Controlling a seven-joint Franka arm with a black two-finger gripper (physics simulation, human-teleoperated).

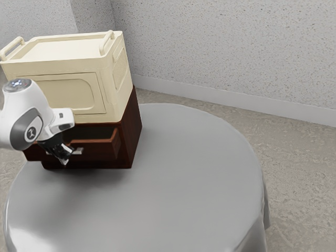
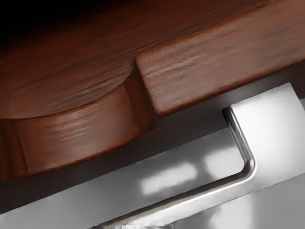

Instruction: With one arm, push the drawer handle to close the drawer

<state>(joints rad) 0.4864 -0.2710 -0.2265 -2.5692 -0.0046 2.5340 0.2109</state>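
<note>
Over at the exterior view's left, from where I'm standing, the white robot arm leans in beside a pale cream box, hiding part of its front. The box has a raised rail at either end of its top, and it sits on a dark reddish-brown cabinet. Below the arm's last joint hangs the black gripper, angled downward, right in front of the cabinet's drawer — whether it is spread or pressed together I honestly cannot tell. Just beside it, the silver drawer handle peeks out on the drawer's front; I can't make out whether the two are touching. The drawer itself stands open, its front out from the cabinet and a dark hollow visible behind the rim. Up close in the wrist view, that wooden rim has a smooth, curved dip in it, and the handle is a shiny flat bar with a bend at its end, mounted along the front below the rim. Further across spreads the round tabletop, draped in glossy grey cloth, carrying the cabinet near its edge, and past that come the speckled grey wall, its pale baseboard and the mottled floor
</note>
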